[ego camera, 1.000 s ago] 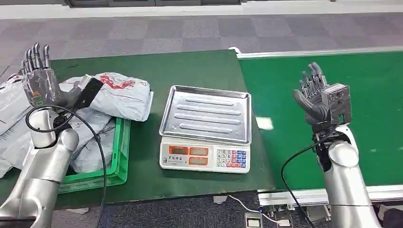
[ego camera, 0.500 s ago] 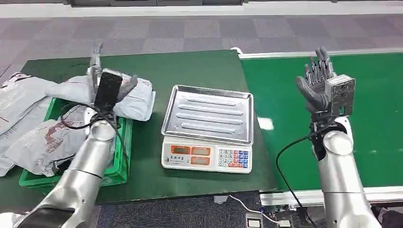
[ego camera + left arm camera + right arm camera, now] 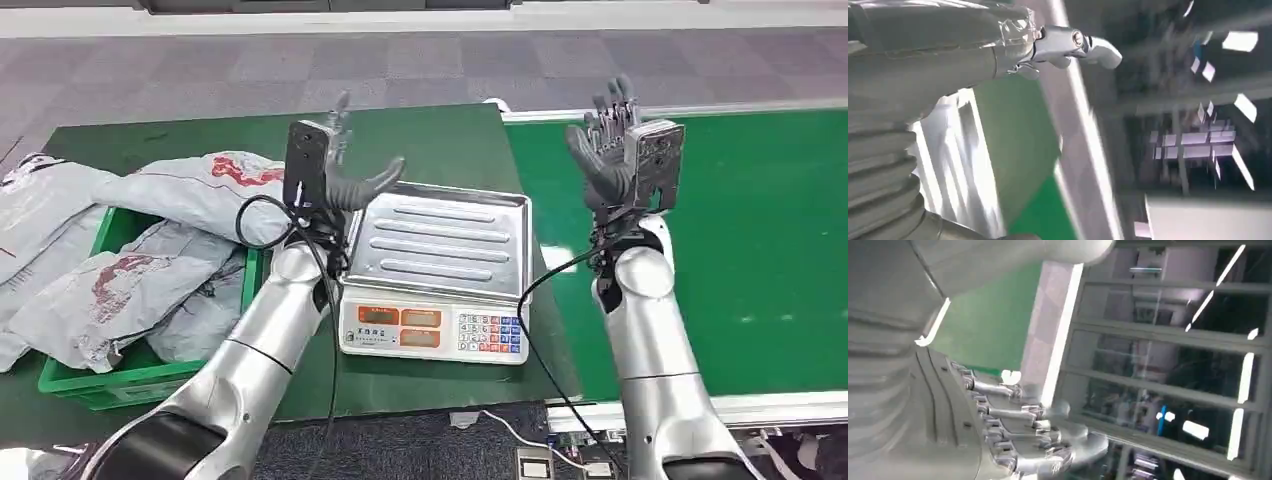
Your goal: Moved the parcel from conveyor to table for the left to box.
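- Left robot hand [image 3: 345, 175]: raised above the table [image 3: 420, 135], over the near left corner of the scale's tray; fingers spread wide, thumb out, holding nothing.
- Right robot hand [image 3: 615, 155]: raised upright over the green conveyor [image 3: 770, 220] belt; fingers apart and extended, empty. The right wrist view shows the same fingers [image 3: 1013, 430] spread against the room behind.
- Scale [image 3: 435, 270]: stands near the table's front edge, towards its right side, just beside the conveyor; its steel tray carries nothing.
- Parcels [image 3: 215, 190]: grey plastic mailing bags with red print, heaped in and over a green crate [image 3: 150, 375] at the table's left end. The top bag lies across the crate's rear right corner, its end lapping onto the table surface near the left robot hand.
- Conveyor: no parcel is visible on the visible stretch of green belt, so the parcel to be moved is either outside these views or already among those at the crate; which one cannot be told.
- Handling, as a judgement: the bags look soft, light and limp, with a smooth film likely to slip and to sag when lifted at one end. A hold across the middle of the bulk, fingers wrapping over the padded contents rather than the loose film edge, appears the most secure; a pinch on a corner risks the bag swinging or sliding out.
- Fragility: the contents are hidden; moderate squeeze is advisable.
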You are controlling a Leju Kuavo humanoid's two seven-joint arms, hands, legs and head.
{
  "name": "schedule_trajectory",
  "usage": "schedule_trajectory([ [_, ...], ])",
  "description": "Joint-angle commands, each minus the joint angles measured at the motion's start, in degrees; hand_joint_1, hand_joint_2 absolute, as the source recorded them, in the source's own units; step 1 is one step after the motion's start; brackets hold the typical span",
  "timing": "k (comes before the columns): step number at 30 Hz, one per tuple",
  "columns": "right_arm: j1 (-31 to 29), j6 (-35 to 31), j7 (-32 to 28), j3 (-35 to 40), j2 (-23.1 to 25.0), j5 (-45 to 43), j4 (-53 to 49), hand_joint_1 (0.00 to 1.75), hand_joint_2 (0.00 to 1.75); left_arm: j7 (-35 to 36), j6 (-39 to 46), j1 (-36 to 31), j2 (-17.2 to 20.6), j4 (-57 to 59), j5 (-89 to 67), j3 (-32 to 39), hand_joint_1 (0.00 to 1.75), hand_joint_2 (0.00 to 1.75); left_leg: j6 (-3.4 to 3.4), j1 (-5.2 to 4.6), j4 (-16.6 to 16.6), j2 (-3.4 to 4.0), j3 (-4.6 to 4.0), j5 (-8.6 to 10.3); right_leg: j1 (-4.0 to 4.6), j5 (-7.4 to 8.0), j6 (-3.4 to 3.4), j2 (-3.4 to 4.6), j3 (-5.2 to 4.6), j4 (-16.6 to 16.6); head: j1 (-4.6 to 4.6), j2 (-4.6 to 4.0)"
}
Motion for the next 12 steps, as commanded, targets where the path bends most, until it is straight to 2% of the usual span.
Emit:
schedule_trajectory([
  [1, 4.89, -2.30, 1.33, 9.39, 0.80, -2.28, -4.06, 0.00, 1.75, -0.98, 1.12, -4.51, -0.94, 11.87, 13.20, -17.14, 0.00, 1.75, -0.01, 0.01, -0.05, 0.00, 0.13, -0.08, 0.01, -0.06, -0.03, -0.01, 0.15, -0.05, 0.00, 0.00],
  [12, 5.66, -2.18, 1.52, 10.02, 0.21, -3.17, -5.81, 0.00, 1.75, -1.54, 0.02, -4.29, 0.01, 12.13, 13.49, -16.38, 0.00, 1.75, -0.02, 0.01, -0.03, 0.17, 0.07, -0.08, 0.02, -0.02, -0.04, 0.18, 0.04, -0.03, -0.02, 0.00],
])
